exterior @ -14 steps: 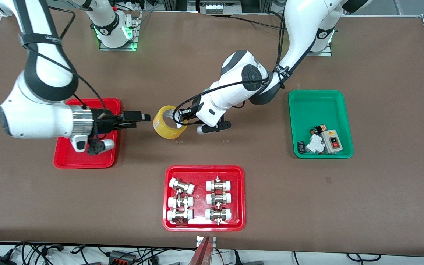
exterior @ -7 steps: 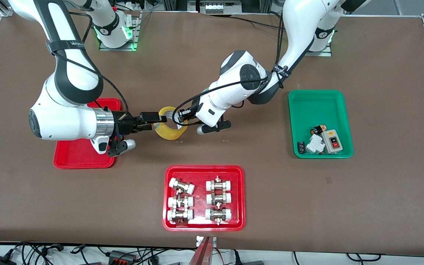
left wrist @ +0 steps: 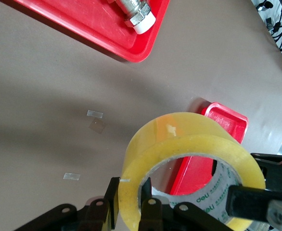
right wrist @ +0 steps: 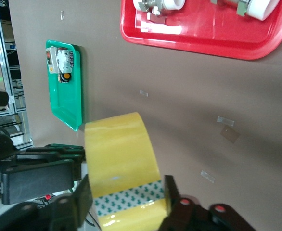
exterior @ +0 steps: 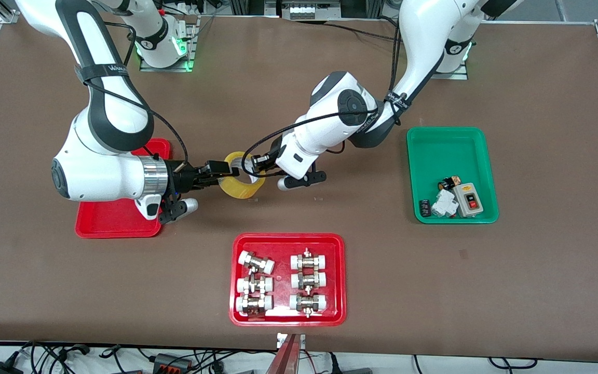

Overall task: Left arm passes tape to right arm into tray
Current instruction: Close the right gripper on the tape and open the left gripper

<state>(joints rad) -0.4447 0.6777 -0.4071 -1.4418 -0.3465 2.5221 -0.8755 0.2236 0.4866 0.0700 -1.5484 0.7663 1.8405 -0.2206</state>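
Observation:
The yellow tape (exterior: 241, 188) hangs in the air over the table's middle, between the plain red tray (exterior: 117, 224) and the left arm. My left gripper (exterior: 253, 170) is shut on its wall, one finger inside the core and one outside, as the left wrist view (left wrist: 130, 198) shows. My right gripper (exterior: 225, 168) reaches from over the red tray, and its open fingers straddle the roll's width (right wrist: 126, 192) with a small gap at one finger. The tape is large in the left wrist view (left wrist: 179, 139) and the right wrist view (right wrist: 119, 149).
A red tray with white-capped metal fittings (exterior: 288, 240) lies nearer the front camera than the tape. A green tray (exterior: 449, 150) with small electrical parts lies at the left arm's end. The plain red tray shows past the roll (left wrist: 227, 120).
My right arm has swung from over the plain red tray toward the tape until its fingers came round the roll. My left arm has held the tape almost still.

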